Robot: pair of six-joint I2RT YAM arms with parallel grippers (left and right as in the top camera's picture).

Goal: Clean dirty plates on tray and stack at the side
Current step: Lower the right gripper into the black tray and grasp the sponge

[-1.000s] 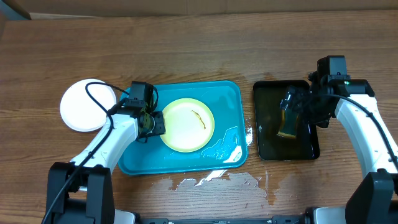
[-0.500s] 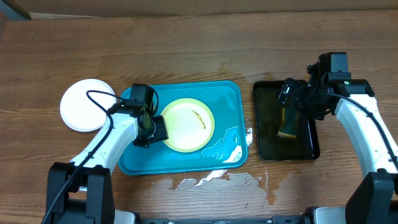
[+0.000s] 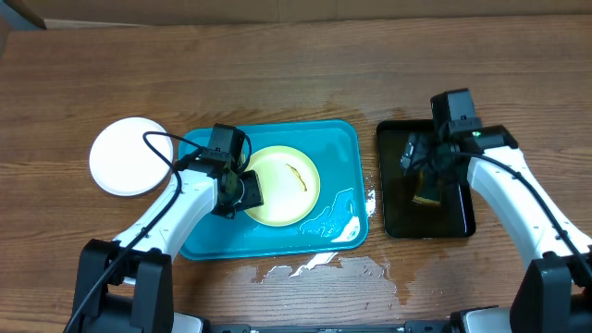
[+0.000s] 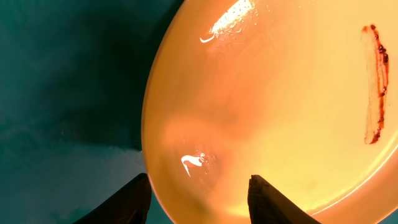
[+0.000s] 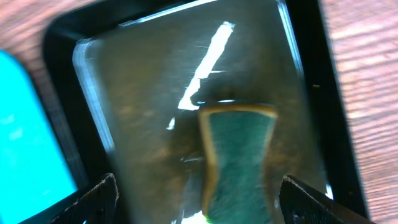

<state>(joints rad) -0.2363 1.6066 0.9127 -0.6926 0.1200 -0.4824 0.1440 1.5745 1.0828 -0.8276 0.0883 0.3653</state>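
1. Table (image 3: 296, 74): brown wood grain, matt, with shiny wet patches at the front
2. Turquoise tray (image 3: 338, 139): smooth glossy plastic
3. Yellow plate (image 4: 280, 112): smooth, glossy, wet sheen
4. Black tray (image 5: 62, 37): glossy plastic
5. Sponge (image 5: 239, 155): rough green face, yellow foam edge

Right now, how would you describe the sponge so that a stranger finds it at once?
Look right of the turquoise tray to the smaller black tray. The sponge lies inside it, its green face, yellow rim and narrow waist unlike anything nearby.

Pale yellow plate (image 3: 277, 191), thin dark-red smear (image 4: 375, 87); turquoise tray (image 3: 335, 139); white plate (image 3: 125, 155); black tray (image 3: 396, 211); green sponge (image 5: 239, 158).
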